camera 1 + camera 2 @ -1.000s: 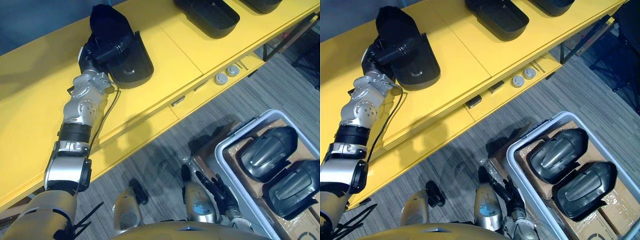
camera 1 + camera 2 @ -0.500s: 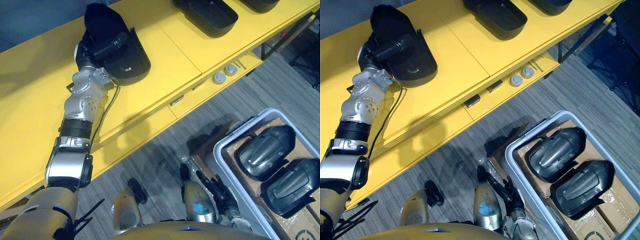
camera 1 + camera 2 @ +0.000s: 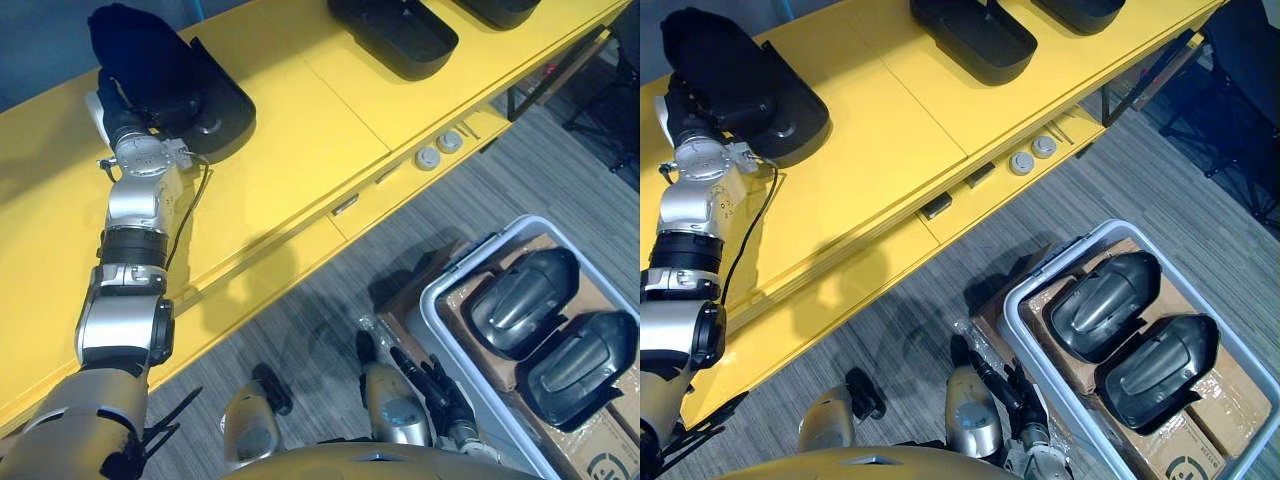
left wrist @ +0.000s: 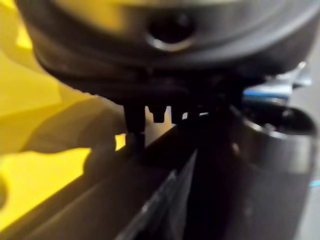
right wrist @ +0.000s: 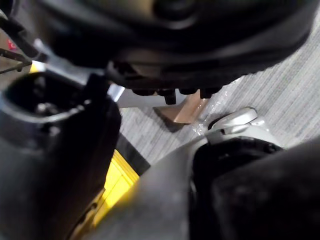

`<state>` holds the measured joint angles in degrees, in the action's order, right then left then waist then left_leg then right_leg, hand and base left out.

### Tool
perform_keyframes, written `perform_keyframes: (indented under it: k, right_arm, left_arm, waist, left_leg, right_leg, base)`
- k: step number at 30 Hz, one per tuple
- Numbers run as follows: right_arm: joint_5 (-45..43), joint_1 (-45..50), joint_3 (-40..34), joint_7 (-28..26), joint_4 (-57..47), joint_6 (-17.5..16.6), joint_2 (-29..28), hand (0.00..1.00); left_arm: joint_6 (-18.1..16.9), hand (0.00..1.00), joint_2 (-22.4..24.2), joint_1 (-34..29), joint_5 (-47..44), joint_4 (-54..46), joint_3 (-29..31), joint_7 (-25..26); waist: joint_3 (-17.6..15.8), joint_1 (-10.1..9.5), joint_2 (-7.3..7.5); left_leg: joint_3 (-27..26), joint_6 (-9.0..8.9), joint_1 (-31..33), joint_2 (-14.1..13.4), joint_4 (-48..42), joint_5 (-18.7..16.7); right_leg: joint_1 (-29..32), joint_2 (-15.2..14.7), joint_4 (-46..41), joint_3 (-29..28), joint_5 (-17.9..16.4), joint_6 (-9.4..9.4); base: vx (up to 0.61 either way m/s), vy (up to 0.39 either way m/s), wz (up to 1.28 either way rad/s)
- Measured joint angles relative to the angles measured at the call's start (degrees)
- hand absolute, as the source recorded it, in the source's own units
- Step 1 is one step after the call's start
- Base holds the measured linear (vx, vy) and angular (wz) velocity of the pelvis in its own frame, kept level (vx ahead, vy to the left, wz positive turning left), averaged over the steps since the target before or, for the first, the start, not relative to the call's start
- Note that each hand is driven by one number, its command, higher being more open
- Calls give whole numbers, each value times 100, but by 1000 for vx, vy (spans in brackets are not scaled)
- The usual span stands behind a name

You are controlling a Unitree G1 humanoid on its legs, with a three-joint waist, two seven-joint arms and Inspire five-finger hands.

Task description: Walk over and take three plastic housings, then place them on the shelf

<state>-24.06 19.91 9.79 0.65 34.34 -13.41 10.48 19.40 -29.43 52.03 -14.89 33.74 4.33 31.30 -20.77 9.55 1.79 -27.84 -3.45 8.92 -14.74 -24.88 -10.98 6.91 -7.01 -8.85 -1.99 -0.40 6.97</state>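
- The right robot hand [image 3: 437,385] hangs low at the robot's side, just beside the near left corner of a grey bin [image 3: 478,258]. It is relaxed and open and holds nothing.
- Two dark plastic housings lie side by side in the bin, domed side up, one [image 3: 515,298] nearer the shelf and the other [image 3: 578,365] behind it. Neither is touched by a hand.
- A strip of grey carpet floor [image 3: 300,320] lies between the bin and the front edge of the yellow shelf [image 3: 300,130].
- The left arm reaches across the shelf from its front edge. The left robot hand [image 3: 132,70] lies on the rear end of a housing [image 3: 205,100] that sits open side up on the shelf, towards its far edge and left end.
- I cannot tell whether that robot hand grips the housing or only rests against it; its wrist view gives only dark plastic against yellow.
- Further right along the shelf, well apart from the first, a second housing [image 3: 392,35] sits open side up, with a third [image 3: 505,10] beyond it.
- Judged from this, three housings are on the shelf, so the task looks almost done. What is left is to free the left robot hand and draw the arm back.
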Motion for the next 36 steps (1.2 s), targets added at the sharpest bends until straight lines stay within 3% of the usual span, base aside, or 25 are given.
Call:
perform_keyframes:
  k: [4, 10, 12, 17, 23, 26, 32, 36]
  right_arm:
    - [0, 7, 19, -7, 115, -101, -1, 100]
    - [12, 125, -9, -27, 146, -107, -1, 100]
    - [17, 193, -11, -62, 212, -101, -8, 100]
    - [73, 229, -29, -150, 328, -99, -9, 100]
    - [118, 296, -89, -161, 397, -76, -30, 100]
    - [117, 318, -246, -176, 523, -65, -121, 100]
    - [116, 405, -339, -188, 769, -64, -134, 100]
    - [117, 439, -364, -187, 873, -100, -177, 100]
  left_arm:
    - [66, 100, 0, -2, 5, 19, -15, -85]
    - [101, 100, -2, -144, 8, 58, -150, -752]
    - [114, 100, -3, -386, 242, 58, -237, -1116]
    - [229, 100, -6, -636, 262, 57, -587, -1469]
    - [290, 100, -2, -829, 281, 59, -695, -1755]
    - [316, 100, 1, -898, 708, 61, -717, -1903]
    - [326, 100, -7, -903, 1784, 60, -798, -1980]
    - [325, 100, -10, -903, 1801, 60, -820, -1710]
  waist:
    - [5, 1, -3]
    - [121, -21, -91]
    - [370, -11, -136]
    - [661, -8, -176]
    - [854, 11, -200]
    - [886, 20, -201]
    - [1031, 24, -231]
    - [1139, 29, -234]
  left_leg:
    - [-5, -1, -111, -3, 13, -1]
    - [14, -8, -230, 3, 41, -5]
    - [-1, -24, -278, 19, 111, 6]
    - [-10, -58, -455, 21, 229, 28]
    - [-64, -90, -599, 60, 431, 123]
    - [-67, -105, -661, 112, 539, 204]
    - [-73, -120, -756, 121, 654, 255]
    - [-79, -127, -829, 144, 750, 293]
  right_leg:
    - [-109, 5, 13, 3, -4, -6]
    - [-291, 3, 110, 28, 9, 8]
    - [-351, -3, 199, 30, 17, 13]
    - [-534, -5, 303, 53, 20, 14]
    - [-614, -6, 410, 30, 72, -2]
    - [-637, -3, 414, 36, 75, -7]
    - [-704, -1, 446, 41, 79, -13]
    - [-746, -11, 460, 41, 79, -14]
  base:
    - [0, 0, 0]
    - [7, 10, 2]
    - [48, 24, 0]
    - [27, 10, 0]
    - [3, 9, -3]
    - [0, 0, 0]
    - [0, 0, 0]
    - [0, 0, 0]
